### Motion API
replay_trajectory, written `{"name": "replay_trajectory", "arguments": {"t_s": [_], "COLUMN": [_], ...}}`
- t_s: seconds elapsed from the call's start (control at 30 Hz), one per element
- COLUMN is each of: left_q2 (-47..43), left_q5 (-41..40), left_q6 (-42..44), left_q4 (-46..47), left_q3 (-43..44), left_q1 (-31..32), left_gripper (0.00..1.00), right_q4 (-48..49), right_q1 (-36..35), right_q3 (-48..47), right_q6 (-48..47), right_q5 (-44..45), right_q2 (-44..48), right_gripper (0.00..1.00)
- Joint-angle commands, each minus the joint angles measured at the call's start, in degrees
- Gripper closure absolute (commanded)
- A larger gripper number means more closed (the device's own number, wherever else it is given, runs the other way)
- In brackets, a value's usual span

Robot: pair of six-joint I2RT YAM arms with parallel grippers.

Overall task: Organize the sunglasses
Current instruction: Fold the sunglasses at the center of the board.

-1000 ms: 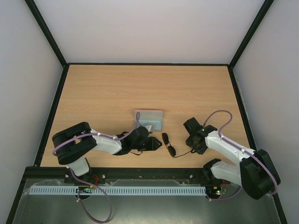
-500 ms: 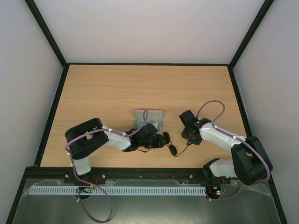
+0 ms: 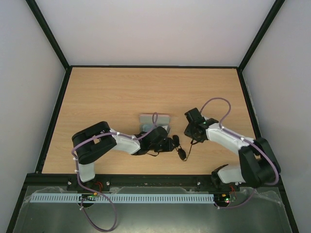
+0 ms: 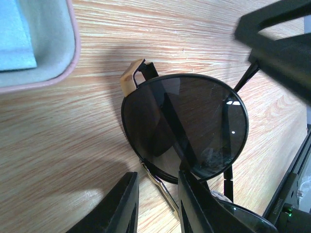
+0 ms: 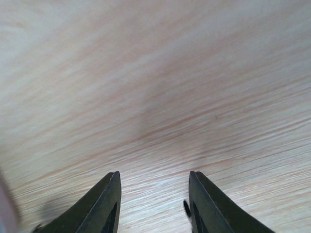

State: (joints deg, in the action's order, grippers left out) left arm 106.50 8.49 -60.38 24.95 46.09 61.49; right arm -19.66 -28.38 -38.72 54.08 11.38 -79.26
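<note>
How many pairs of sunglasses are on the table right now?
1. The sunglasses lie front-right of the pink case, right at the left gripper. The left arm might hide others.

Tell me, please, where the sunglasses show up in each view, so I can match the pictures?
Top external: sunglasses low centre, below and right of the pink case.
Left wrist: one lens of the sunglasses fills the centre; case top left.
Right wrist: not clearly in it; only the table shows.
Shared landmark: the case, in the top and left wrist views.
</note>
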Motion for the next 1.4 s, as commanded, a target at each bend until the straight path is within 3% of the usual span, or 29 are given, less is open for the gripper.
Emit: {"name": "replay_trajectory", "arguments": {"t_s": [0.0,0.27,0.47,0.7,1.03,1.37], "left_q2": [-1.5,-8.3,-11.5,-9.1,-1.3,3.7], "left_q5": [-1.6,-2.5,-3.1,-3.7,-3.3,-3.5], "left_q6": [0.8,0.2,-1.2,-4.1,-1.9,0.7], "left_q4": [-3.9,-8.2,-12.2,-10.2,-10.2,-10.4], "left_q3": [-0.3,-2.5,-5.3,-7.6,-1.5,1.8], "left_q1": [0.6,1.9,3.3,5.6,5.0,1.9], "left_gripper": [0.75,0.73,0.75,0.78,0.79,0.79], "right_q4": [-4.8,-12.5,-13.2,-10.4,-1.8,5.4], "right_q1": [0.6,0.6,0.6,0.6,0.6,0.6], "right_q3": [-2.3,2.7,4.3,10.9,19.3,17.9], "right_q6": [-3.7,-3.2,0.5,3.9,4.7,2.4], "right_q5": [4.0,2.8,1.1,-0.3,-4.1,-8.3], "right_q2": [10.0,27.4,25.2,23.1,20.4,13.0], "right_gripper": [0.61,0.59,0.62,0.83,0.83,0.79]}}
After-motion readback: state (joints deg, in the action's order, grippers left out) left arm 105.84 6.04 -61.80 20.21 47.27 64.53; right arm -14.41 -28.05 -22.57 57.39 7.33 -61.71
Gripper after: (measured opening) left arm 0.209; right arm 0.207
